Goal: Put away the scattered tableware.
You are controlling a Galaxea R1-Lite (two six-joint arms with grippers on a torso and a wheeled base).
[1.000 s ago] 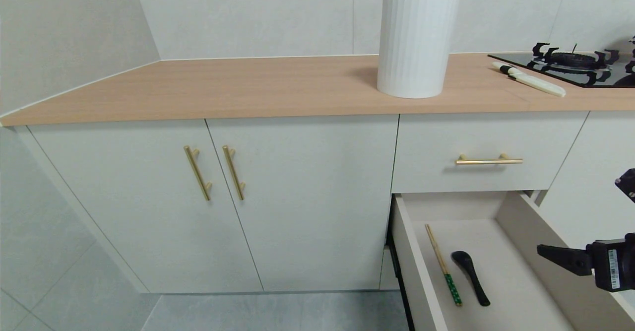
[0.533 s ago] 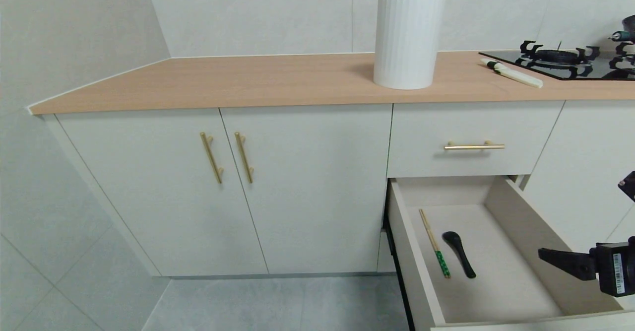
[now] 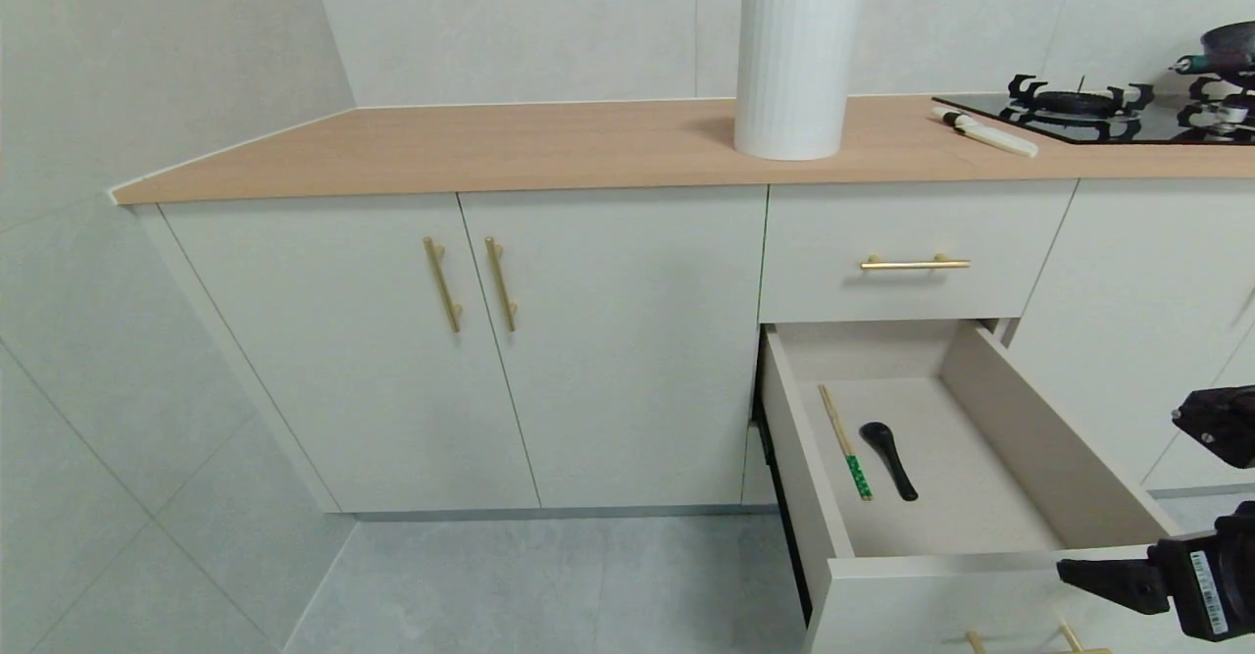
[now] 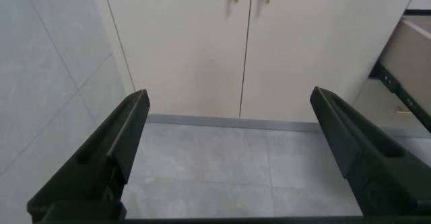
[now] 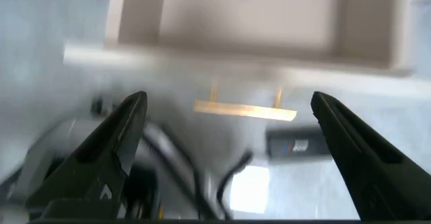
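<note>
A lower drawer [image 3: 1029,438] stands pulled out, with a pair of green-tipped chopsticks [image 3: 845,443] and a black spoon [image 3: 890,458] lying on its floor. On the wooden counter [image 3: 490,144], beside the stove, lies a pale knife [image 3: 983,132]. My right gripper [image 3: 1137,507] is open near the drawer's front right corner, one finger [image 3: 1103,576] level with the front panel. From the right wrist, the open gripper [image 5: 225,109] looks at the drawer's gold handle [image 5: 246,109]. My left gripper [image 4: 229,130] is open and holds nothing, low over the floor before the cabinet doors [image 4: 249,42].
A tall white ribbed cylinder [image 3: 792,71] stands on the counter above the drawers. A black gas stove [image 3: 1098,110] with a pot [image 3: 1230,46] sits at the counter's right end. The upper drawer [image 3: 912,252] is closed. Grey tiled floor [image 3: 539,585] lies left of the open drawer.
The whole head picture has shifted, so the camera has drawn back from the cabinet. The open drawer's front panel has come into view, and my right gripper now sits by it.
</note>
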